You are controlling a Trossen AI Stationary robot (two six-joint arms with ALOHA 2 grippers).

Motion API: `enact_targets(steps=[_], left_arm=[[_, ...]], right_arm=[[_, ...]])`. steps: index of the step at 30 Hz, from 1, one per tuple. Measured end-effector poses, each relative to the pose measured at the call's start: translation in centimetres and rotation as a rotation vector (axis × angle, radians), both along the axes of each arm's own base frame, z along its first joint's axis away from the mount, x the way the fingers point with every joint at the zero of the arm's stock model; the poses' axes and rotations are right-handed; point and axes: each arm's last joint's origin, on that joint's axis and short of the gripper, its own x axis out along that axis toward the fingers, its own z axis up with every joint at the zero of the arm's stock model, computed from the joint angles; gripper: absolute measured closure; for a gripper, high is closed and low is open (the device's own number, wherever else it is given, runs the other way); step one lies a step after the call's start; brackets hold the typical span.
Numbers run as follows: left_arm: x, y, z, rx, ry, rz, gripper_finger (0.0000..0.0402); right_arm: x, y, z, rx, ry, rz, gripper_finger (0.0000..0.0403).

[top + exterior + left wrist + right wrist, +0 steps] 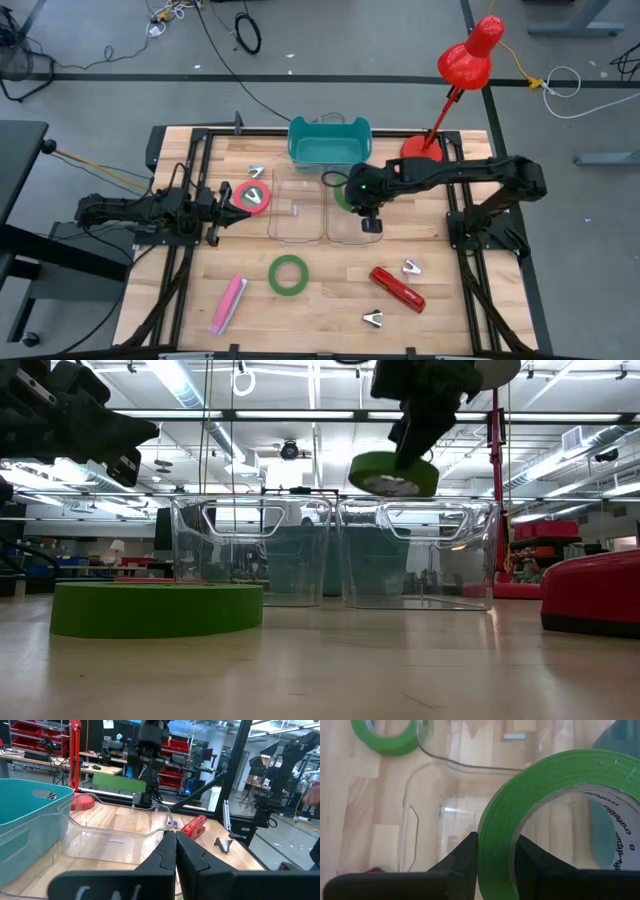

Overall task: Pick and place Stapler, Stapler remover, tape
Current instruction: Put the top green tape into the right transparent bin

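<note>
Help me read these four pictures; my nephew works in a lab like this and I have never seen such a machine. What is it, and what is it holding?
It is a robot with two dark arms at a wooden table. One picture looks straight down, one looks level across the tabletop, and two come from cameras on the arms' wrists. The right tool grips a green tape roll by its wall, holding it above the clear bins. The left tool is shut and empty, waiting at the left side near a red-pink tape roll. Also on the table: another green tape roll, a red stapler, a pink stapler, small staple removers and a teal basket.
</note>
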Motion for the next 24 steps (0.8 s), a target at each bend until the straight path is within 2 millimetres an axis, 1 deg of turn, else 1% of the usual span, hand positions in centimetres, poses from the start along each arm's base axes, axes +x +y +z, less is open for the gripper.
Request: enact_targets(steps=[9, 13, 18, 24], left_arm=[[0.0, 0.0, 0.0, -0.001, 0.000, 0.000, 0.0399], [0.0, 0.0, 0.0, 0.000, 0.000, 0.000, 0.0399], [0.0, 0.0, 0.0, 0.000, 0.001, 0.000, 0.0399], [0.0, 0.0, 0.0, -0.001, 0.001, 0.000, 0.0399]], right_arm=[[0.7, -0.1, -4.2, 0.027, 0.081, 0.007, 0.0309], [1.2, -0.2, -5.5, 0.048, 0.115, 0.012, 0.0309], [1.5, -0.2, -6.0, 0.053, 0.122, 0.014, 0.0307], [1.5, -0.2, -6.0, 0.053, 0.120, 0.014, 0.0290]])
